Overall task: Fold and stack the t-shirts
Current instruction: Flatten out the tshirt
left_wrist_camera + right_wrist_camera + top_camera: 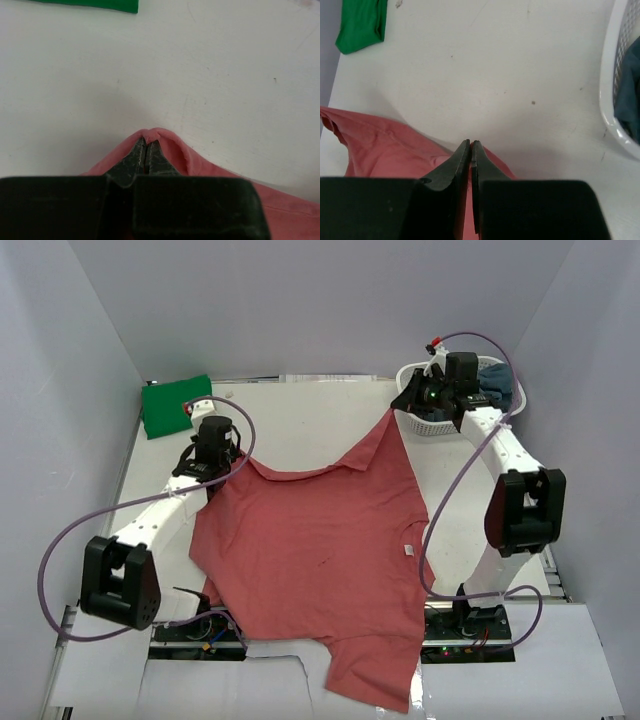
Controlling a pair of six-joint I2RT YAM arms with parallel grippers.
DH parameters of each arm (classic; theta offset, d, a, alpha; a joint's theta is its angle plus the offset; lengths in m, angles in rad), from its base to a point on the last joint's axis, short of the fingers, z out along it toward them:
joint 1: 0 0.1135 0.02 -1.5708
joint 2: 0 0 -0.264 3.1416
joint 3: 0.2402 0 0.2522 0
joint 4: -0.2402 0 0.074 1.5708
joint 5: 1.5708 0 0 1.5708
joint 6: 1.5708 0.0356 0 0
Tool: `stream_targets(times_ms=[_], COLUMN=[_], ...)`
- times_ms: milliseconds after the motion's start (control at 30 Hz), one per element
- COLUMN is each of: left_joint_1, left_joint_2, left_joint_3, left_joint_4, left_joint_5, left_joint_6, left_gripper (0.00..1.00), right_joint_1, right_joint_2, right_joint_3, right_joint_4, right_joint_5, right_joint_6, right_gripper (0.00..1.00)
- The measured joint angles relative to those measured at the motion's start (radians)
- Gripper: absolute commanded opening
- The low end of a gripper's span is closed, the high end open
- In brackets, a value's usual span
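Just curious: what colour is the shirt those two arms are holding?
The t-shirt is plain salmon red, clearest in the overhead view.

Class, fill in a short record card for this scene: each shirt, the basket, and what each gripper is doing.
red shirt: spread open on the table, not yet folded
green shirt: compact folded bundle, far left corner
basket: far right, apart from the green shirt
blue-grey shirt: lying inside the basket
left gripper: shut on a pinched fold at the red shirt's edge
right gripper: shut on the red shirt's far corner, beside the basket
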Motion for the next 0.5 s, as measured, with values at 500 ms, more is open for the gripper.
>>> stream_targets(times_ms=[500], left_joint_1=[0.206], left_joint_2=[0.436], left_joint_3=[0.261], left_joint_4=[0.037], left_joint_5=[0.107], left_joint_6=[0.025], left_gripper=[0.00], right_joint_1=[0.001], right_joint_2=[0.475], right_joint_3=[0.485], right_joint_4=[-0.120], right_joint_5=[0.043], right_joint_6=[-0.024], right_gripper=[0.08])
